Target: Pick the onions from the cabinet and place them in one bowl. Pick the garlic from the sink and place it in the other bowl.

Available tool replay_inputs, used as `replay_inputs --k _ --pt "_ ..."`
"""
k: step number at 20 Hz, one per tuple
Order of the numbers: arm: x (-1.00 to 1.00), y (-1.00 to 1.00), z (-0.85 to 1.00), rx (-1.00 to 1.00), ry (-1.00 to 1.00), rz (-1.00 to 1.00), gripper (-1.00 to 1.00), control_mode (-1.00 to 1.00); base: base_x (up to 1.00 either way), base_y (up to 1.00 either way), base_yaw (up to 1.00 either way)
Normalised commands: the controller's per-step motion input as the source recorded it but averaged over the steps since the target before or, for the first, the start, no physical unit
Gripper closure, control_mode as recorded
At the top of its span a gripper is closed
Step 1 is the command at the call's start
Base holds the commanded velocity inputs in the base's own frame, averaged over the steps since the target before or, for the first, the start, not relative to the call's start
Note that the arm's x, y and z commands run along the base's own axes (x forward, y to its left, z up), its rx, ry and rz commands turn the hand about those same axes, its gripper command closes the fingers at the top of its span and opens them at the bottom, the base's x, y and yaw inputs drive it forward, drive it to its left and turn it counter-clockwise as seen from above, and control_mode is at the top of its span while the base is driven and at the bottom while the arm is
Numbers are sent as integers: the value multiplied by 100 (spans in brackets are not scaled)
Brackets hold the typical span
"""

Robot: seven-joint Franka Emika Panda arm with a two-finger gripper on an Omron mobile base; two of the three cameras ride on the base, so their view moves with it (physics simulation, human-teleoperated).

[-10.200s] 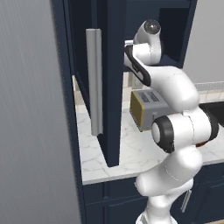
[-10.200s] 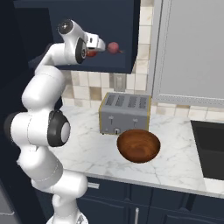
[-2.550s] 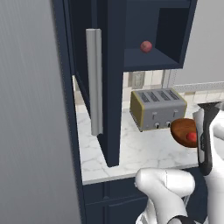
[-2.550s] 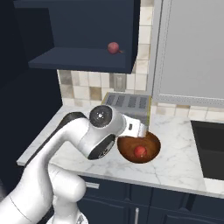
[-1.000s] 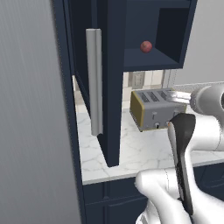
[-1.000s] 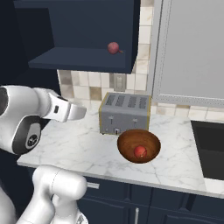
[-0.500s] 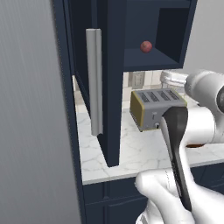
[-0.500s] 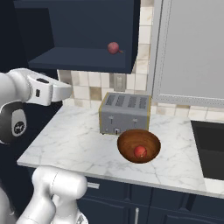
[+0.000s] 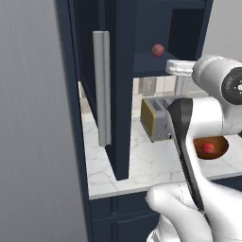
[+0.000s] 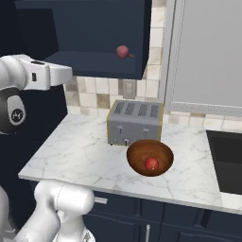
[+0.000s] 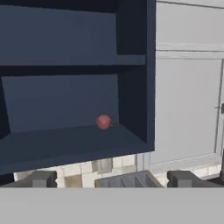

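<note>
A dull pinkish-red onion (image 10: 122,51) rests on the lower shelf of the open navy cabinet (image 10: 94,33); it also shows as the onion (image 9: 158,49) and the onion (image 11: 103,122). A bright red onion (image 10: 151,163) lies in the wooden bowl (image 10: 138,152) in front of the toaster, and again as the onion (image 9: 208,148) in the bowl (image 9: 221,142). My gripper (image 11: 112,179) is open and empty, level with the shelf, some way in front of it and to its left. Only an edge of the black sink (image 10: 228,160) shows, and the garlic is out of view.
A steel toaster (image 10: 135,122) stands on the marble counter (image 10: 75,156) under the cabinet. The cabinet door with its grey bar handle (image 9: 101,87) stands swung open on the left. Light grey cabinets (image 11: 188,105) hang to the right of the navy one.
The arm has lifted from counter height to the level of the cabinet shelf, with the hand now pointing at the shelf. The bright red onion has gone from the jaws into the bowl, and the pinkish one lies where it was.
</note>
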Motion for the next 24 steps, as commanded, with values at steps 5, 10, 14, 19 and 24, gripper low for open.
replay_inputs --k 5,10,14,19,24 --pt "57 -1 5 -4 22 0 -100 -100 0 0 0" --pt "56 -13 -3 0 8 -4 -100 -100 0 0 0" --pt "59 0 -19 0 -3 0 -100 -100 0 0 0" --pt "81 -16 -12 0 13 0 -100 -100 0 0 0" --pt "73 -15 -11 0 5 0 -100 -100 0 0 0"
